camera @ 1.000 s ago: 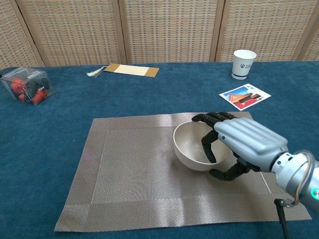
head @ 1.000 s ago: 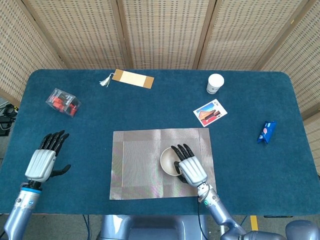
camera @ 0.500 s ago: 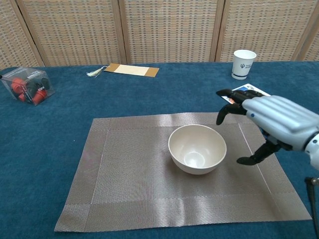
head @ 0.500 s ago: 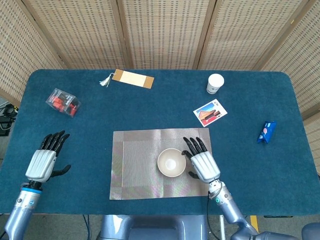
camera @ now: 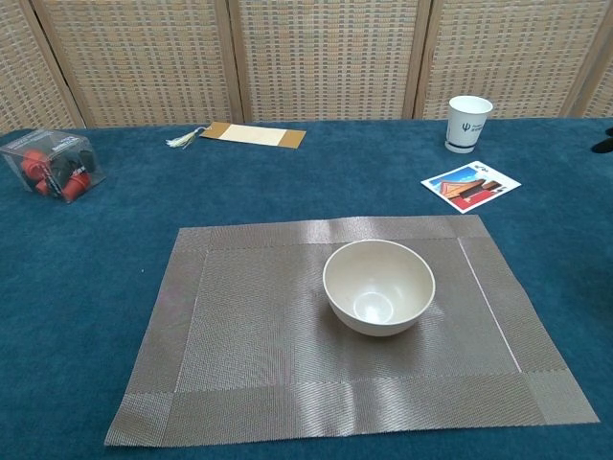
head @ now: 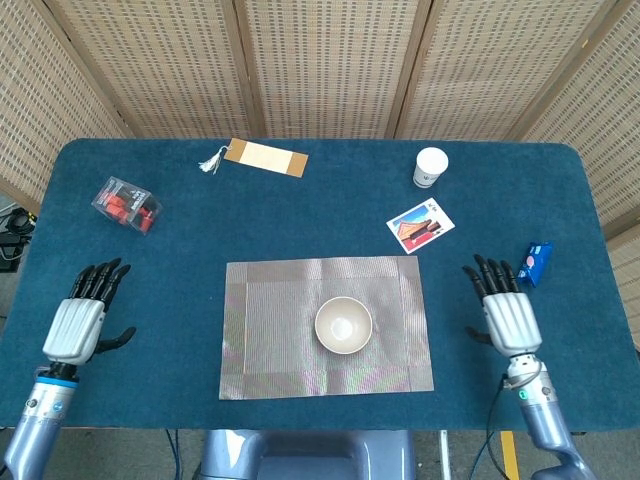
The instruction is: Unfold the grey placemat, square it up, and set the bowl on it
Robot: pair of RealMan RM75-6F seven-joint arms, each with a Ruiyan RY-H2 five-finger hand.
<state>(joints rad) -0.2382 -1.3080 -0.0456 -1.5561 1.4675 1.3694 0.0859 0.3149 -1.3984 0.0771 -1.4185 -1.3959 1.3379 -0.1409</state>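
Note:
The grey placemat lies unfolded and flat at the table's front middle, its edges parallel to the table's. A cream bowl stands upright on it, a little right of its centre. My right hand hovers open over the blue cloth to the right of the mat, holding nothing. My left hand is open near the front left, fingers spread, well away from the mat. Only a dark fingertip shows at the right edge of the chest view.
A clear box of red and black pieces sits at the left. At the back lie a tan bookmark with a tassel and a white paper cup. A picture card and a blue packet lie at the right.
My right hand has let go of the bowl and drawn away to the right, off the mat. The bowl stays on the mat. My left hand has stayed about where it was.

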